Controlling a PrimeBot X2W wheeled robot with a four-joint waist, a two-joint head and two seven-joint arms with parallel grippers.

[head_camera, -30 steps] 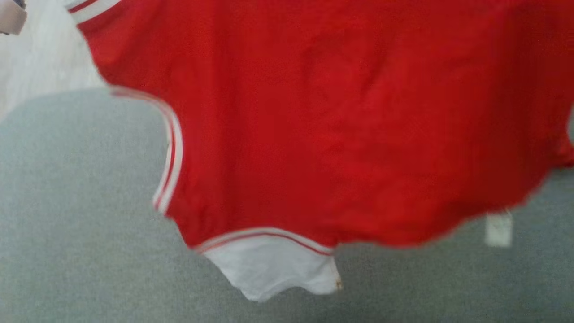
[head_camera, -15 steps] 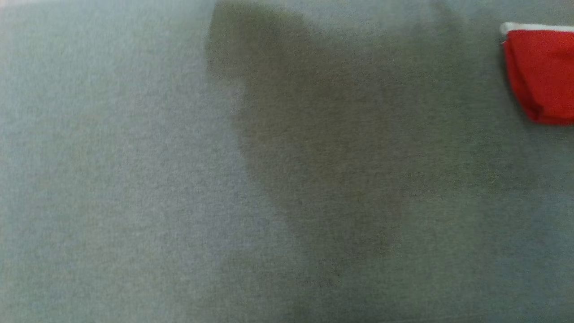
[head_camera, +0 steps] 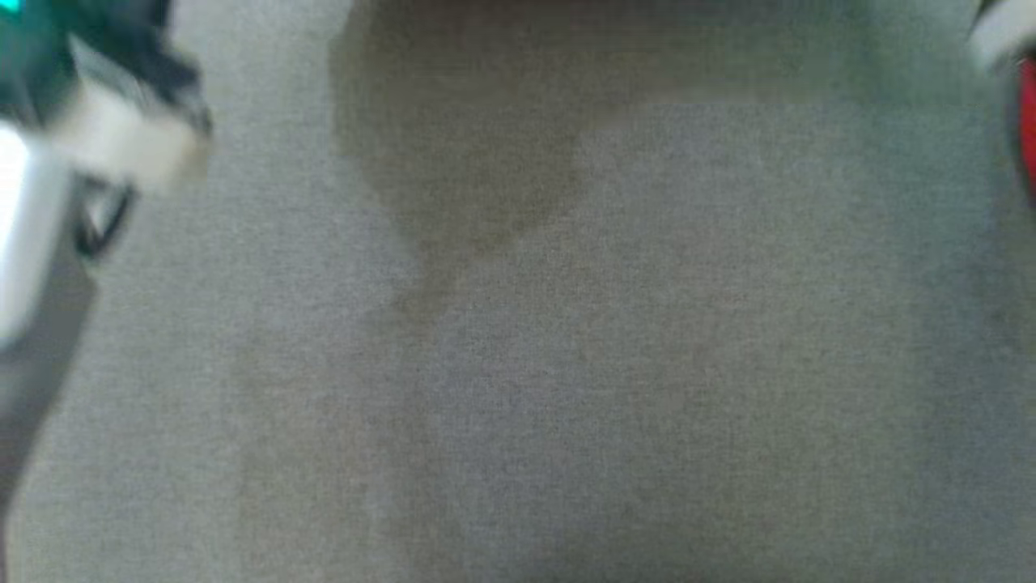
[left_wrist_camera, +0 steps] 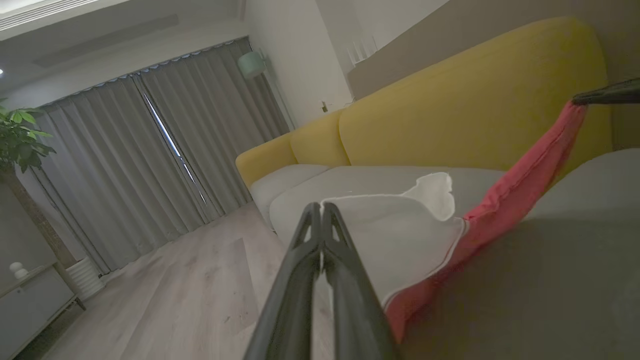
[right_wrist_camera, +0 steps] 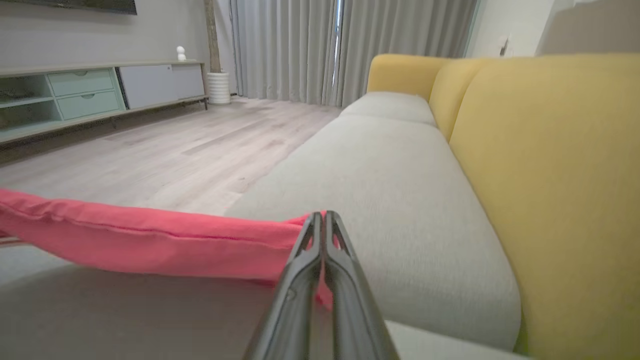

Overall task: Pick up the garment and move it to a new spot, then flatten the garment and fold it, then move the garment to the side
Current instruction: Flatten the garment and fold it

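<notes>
While the left pincer (left_wrist_camera: 321,206) is clamped on the white end of the red jersey (left_wrist_camera: 515,192) and the right pincer (right_wrist_camera: 322,216) on its far edge, the cloth spans the 2, long axis pincer to pincer, above the grey sofa seat (right_wrist_camera: 380,165).

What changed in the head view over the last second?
The garment filled the head view a second ago; it is now out of view past the top edge, and the left arm has come in at upper left. The camera likely moved too. Unchanged: the grey cushion beneath. The left gripper and right gripper are shut on the garment.
</notes>
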